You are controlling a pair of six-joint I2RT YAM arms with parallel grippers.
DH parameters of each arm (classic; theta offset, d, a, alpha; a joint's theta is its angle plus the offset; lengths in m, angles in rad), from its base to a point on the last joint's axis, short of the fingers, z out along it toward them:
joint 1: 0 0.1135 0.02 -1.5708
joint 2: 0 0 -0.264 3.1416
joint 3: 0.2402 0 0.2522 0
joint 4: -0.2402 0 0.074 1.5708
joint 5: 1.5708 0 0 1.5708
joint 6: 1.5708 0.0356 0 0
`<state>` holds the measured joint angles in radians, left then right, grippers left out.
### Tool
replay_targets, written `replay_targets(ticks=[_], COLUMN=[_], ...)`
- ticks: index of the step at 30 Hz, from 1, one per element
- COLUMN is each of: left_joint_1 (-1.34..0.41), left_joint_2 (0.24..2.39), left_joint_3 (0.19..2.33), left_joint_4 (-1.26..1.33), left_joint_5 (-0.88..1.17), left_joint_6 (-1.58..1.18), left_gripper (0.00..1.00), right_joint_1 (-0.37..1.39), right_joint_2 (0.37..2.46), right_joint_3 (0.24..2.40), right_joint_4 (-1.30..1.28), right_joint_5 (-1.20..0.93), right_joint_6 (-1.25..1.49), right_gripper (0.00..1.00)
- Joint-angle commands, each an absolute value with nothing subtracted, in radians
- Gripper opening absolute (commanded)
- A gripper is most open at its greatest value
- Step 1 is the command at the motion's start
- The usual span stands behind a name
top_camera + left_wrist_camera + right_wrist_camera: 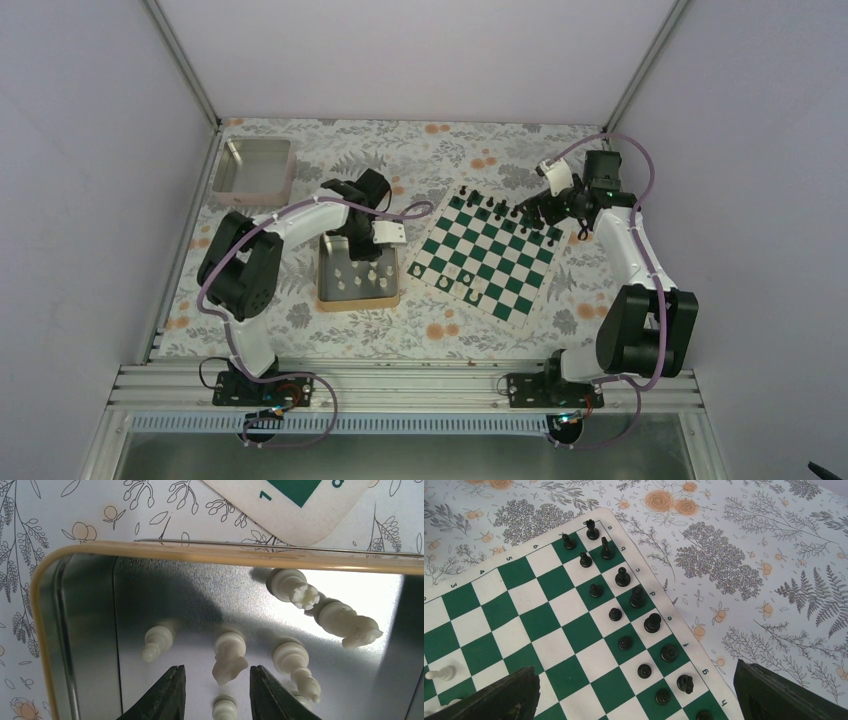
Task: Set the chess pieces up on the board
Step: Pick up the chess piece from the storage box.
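Left fingers (167, 696), apart, straddle a cream piece (230, 659) in the tin (200, 553); centre before closing. Right fingers (499, 696) gape, empty.

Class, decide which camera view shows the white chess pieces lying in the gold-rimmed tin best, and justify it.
Left wrist: the white chess pieces lie large and distinct on the tin floor. Top external shows them only as pale specks. Right wrist misses the tin, showing the board instead.

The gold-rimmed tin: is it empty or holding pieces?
Holding pieces: several white chess pieces sit on the metal floor of the tin.
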<state>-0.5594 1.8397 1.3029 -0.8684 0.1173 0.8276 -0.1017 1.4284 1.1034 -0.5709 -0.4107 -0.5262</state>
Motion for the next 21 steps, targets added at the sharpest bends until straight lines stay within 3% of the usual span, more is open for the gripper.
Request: replay_targets(ticks=[1, 18, 21], left_joint_1=[-0.568, -0.579, -0.581], left_joint_2=[1.863, 1.891, 1.892], left_joint_3=[1.312, 1.305, 1.311], left_joint_4=[-0.871, -0.872, -0.874], left_joint_5=[0.135, 0.108, 0.107], left_joint_6=[0.835, 0.832, 0.831], left_gripper=[0.32, 0.30, 0.25], right_joint_1=[-0.109, -0.109, -0.109], right_joint_2=[1.431, 1.429, 1.429], right_joint_3=[1.104, 1.098, 1.098], right_joint_4=[-0.571, -0.571, -0.572], right_joint_5=[-0.428, -0.424, -0.424], right_joint_6=[-0.532, -0.534, -0.533], right_gripper=[1.00, 1.00, 1.00])
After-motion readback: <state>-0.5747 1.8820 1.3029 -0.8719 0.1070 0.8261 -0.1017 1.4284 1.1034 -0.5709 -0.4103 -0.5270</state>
